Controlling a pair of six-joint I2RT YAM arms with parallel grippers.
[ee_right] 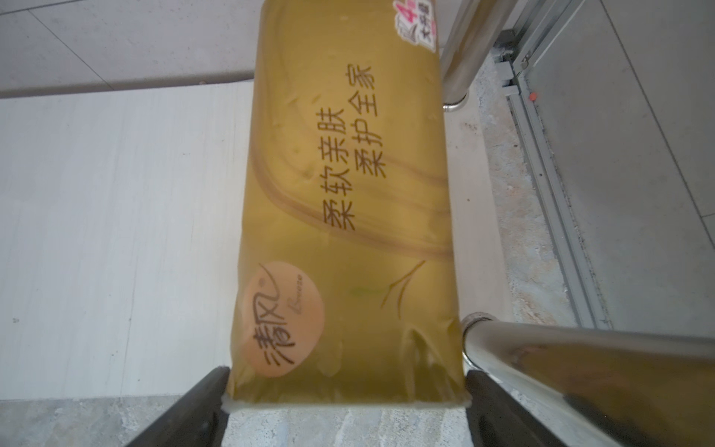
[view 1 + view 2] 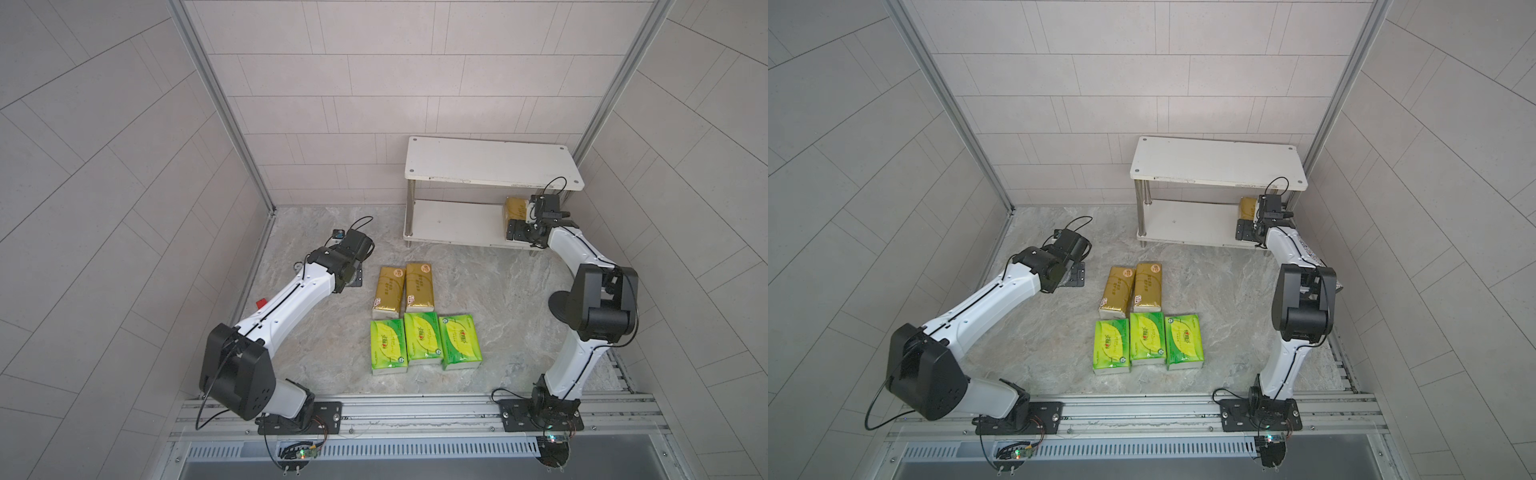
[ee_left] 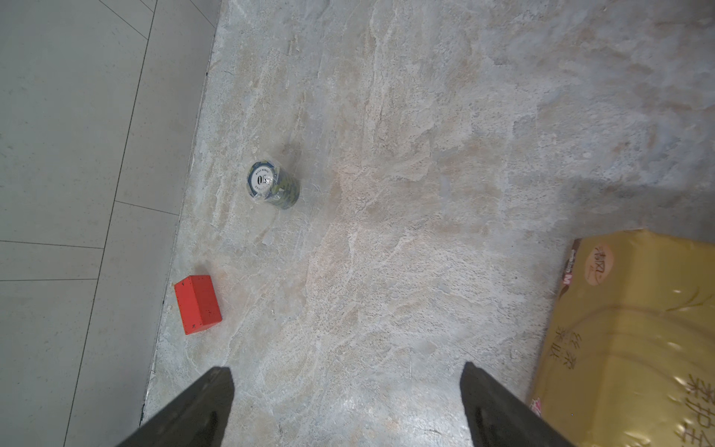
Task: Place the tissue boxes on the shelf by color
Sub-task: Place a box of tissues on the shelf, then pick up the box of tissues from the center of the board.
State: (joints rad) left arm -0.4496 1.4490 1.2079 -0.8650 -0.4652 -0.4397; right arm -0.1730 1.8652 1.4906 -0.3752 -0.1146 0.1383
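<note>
One gold tissue box (image 2: 515,207) (image 1: 348,193) lies on the right end of the shelf's lower board (image 2: 457,224) (image 1: 116,232). My right gripper (image 2: 519,227) (image 1: 347,373) is open, its fingertips flanking the box's near white end. Two gold tissue boxes (image 2: 388,291) (image 2: 419,286) and three green ones (image 2: 388,347) (image 2: 423,343) (image 2: 460,340) lie in two rows mid-table in both top views. My left gripper (image 2: 353,277) (image 3: 347,371) hovers open and empty over bare table left of the gold pair (image 3: 626,340). The shelf's top board (image 2: 490,162) is bare.
A red block (image 3: 197,303) (image 2: 261,302) and a small wrapped round stack (image 3: 272,185) sit by the left wall. A shiny shelf post (image 1: 541,356) stands right beside my right gripper's finger. Tiled walls enclose the table on three sides.
</note>
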